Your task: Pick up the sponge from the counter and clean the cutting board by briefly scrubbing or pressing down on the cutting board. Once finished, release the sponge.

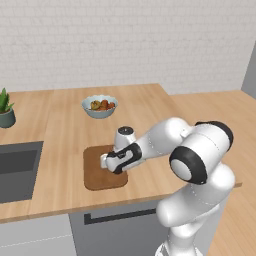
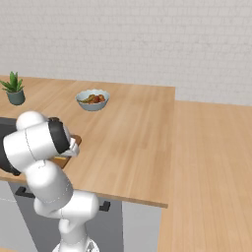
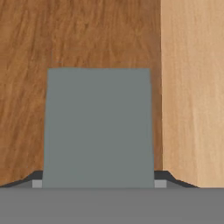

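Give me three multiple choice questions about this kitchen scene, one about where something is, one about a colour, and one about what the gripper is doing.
1. Where is the gripper?
A. over the sink
B. over the cutting board
C. beside the plant

2. What colour is the sponge top in the hand view?
A. grey-green
B. bright red
C. white

3. What is the gripper's state?
A. open and holding nothing
B. shut on the bowl
C. shut on the sponge

Answers:
1 B, the left base view shows the hand above the dark brown board, well clear of the sink and plant.
2 A, the hand view shows a flat grey-green block.
3 C, the sponge sits between the finger tips over the board, far from the bowl.
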Motion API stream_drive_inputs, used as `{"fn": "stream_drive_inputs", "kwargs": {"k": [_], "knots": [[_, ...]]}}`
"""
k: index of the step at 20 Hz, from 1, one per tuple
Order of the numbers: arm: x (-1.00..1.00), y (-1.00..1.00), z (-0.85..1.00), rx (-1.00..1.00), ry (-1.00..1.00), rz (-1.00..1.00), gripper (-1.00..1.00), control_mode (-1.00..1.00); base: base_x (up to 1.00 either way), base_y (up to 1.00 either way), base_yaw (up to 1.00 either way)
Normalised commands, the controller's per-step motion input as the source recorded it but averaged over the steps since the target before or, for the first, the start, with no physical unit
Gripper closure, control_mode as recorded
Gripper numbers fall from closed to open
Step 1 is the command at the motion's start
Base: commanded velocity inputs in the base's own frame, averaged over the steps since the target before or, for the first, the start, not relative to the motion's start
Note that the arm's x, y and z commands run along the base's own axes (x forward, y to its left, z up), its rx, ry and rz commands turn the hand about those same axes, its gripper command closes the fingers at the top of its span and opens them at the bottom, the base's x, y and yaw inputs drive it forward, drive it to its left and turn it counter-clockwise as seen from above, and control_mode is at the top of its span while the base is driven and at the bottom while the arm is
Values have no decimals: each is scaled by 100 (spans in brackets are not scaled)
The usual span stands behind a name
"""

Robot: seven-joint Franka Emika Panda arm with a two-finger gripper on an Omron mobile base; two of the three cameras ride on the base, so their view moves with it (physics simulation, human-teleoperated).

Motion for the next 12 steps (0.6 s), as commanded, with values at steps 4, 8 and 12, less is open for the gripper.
{"fn": "stream_drive_inputs", "kwargs": {"k": [4,8,12], "knots": [[0,32,0,-1,-9,0,100,-100,0,0,0],[0,76,0,-9,-14,2,100,-100,0,0,0],[0,78,0,-12,-12,2,100,-100,0,0,0]]}}
